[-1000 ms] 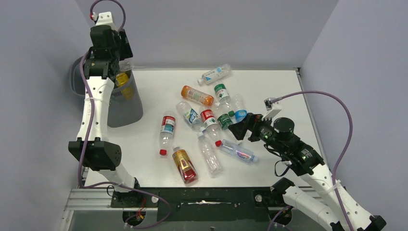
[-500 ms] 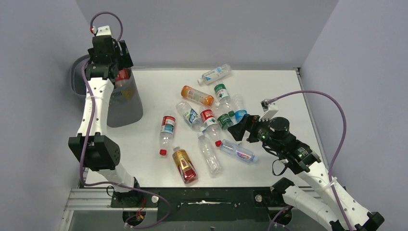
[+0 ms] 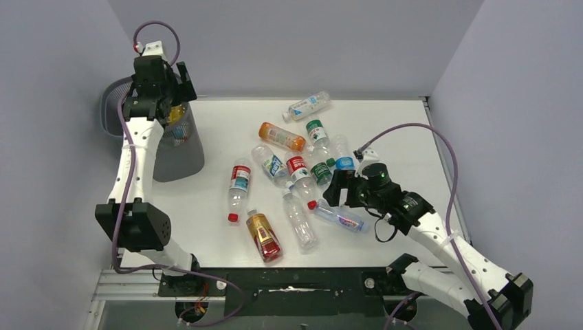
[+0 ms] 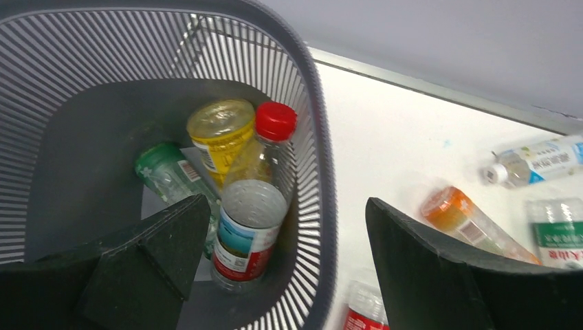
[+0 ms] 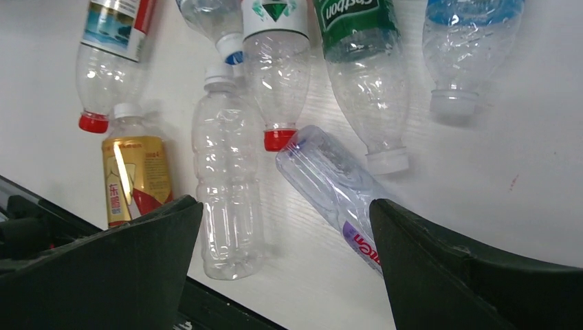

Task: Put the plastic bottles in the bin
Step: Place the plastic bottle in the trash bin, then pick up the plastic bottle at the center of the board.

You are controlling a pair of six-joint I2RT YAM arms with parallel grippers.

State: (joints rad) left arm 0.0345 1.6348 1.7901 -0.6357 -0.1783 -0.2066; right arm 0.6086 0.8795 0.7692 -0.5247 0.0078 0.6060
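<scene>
The dark grey bin (image 3: 180, 152) stands at the table's far left. My left gripper (image 3: 177, 88) hangs open just above its rim (image 4: 323, 172), with nothing between the fingers. Inside the bin, a red-capped bottle (image 4: 251, 213) leans on the wall beside a yellow bottle (image 4: 220, 130) and a green one (image 4: 165, 172). Several plastic bottles lie in a cluster mid-table, among them an orange one (image 3: 282, 136) and an amber one (image 3: 265, 236). My right gripper (image 3: 337, 189) hovers open over a clear bottle with a purple label (image 5: 330, 182) and a plain clear bottle (image 5: 227, 192).
A white-and-blue labelled bottle (image 3: 307, 105) lies apart near the back wall. A red-labelled bottle (image 3: 238, 189) lies left of the cluster. Grey walls close the table (image 3: 399, 130) at the back and both sides. A black rail (image 3: 295, 282) runs along the near edge.
My left gripper has opened above the bin, and the bottle it held now sits inside. My right gripper has moved lower, over the near bottles.
</scene>
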